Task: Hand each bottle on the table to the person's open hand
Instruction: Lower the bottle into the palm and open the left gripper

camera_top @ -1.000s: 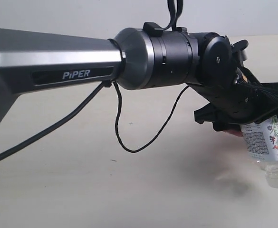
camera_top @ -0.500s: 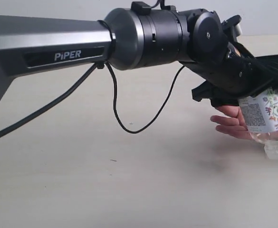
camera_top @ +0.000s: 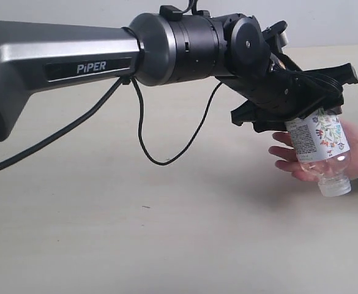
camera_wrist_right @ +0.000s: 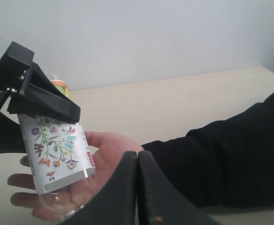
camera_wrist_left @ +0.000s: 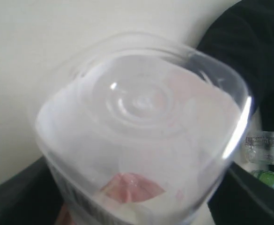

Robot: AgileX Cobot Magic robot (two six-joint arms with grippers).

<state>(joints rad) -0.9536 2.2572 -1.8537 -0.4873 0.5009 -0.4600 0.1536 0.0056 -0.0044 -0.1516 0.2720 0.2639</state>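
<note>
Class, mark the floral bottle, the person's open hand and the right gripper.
floral bottle (camera_top: 318,136), exterior view, on its label.
person's open hand (camera_wrist_right: 106,147), right wrist view, on the palm.
right gripper (camera_wrist_right: 137,159), right wrist view, where its closed fingertips meet.

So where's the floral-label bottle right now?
On the right of the exterior view, the floral bottle is gripped cap-down and tilted in the robot's left hand, right over the person's open hand above the table.
</note>
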